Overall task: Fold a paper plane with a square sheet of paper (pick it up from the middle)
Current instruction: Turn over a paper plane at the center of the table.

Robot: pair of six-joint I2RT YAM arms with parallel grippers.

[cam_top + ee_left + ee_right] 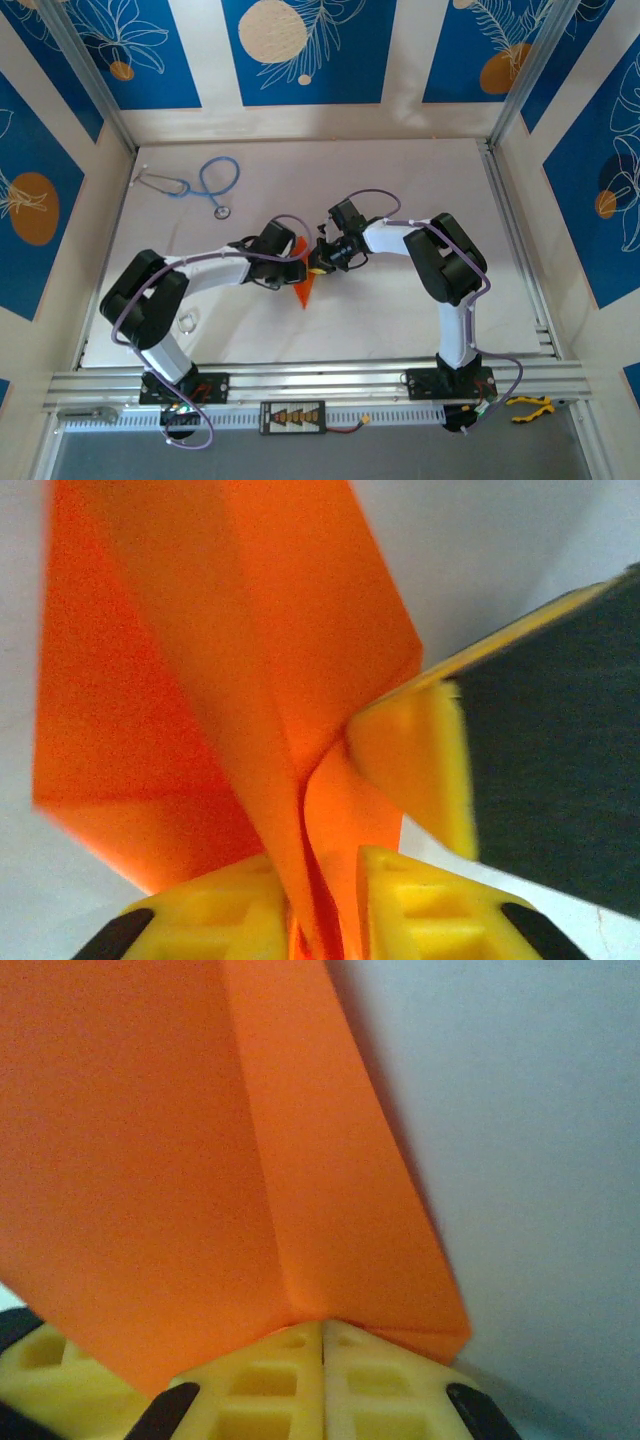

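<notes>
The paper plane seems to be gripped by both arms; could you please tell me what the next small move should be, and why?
Probably the left gripper should squeeze fully onto the centre fold of the paper plane before either arm pulls. The fold sits between its jaws, which look nearly closed on it, and the right gripper is shut on the paper close beside it, so one loose grip could let the crease slip.

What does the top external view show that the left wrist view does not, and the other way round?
The top external view adds the blue stethoscope at the far left of the white table, and the left arm and right arm meeting at mid-table. The left wrist view adds the creases of the bright orange folded paper up close, one fold passing between the yellow fingers of the left gripper, and a yellow pad of the right gripper against the paper. Both views share that orange paper, between the two grippers.
</notes>
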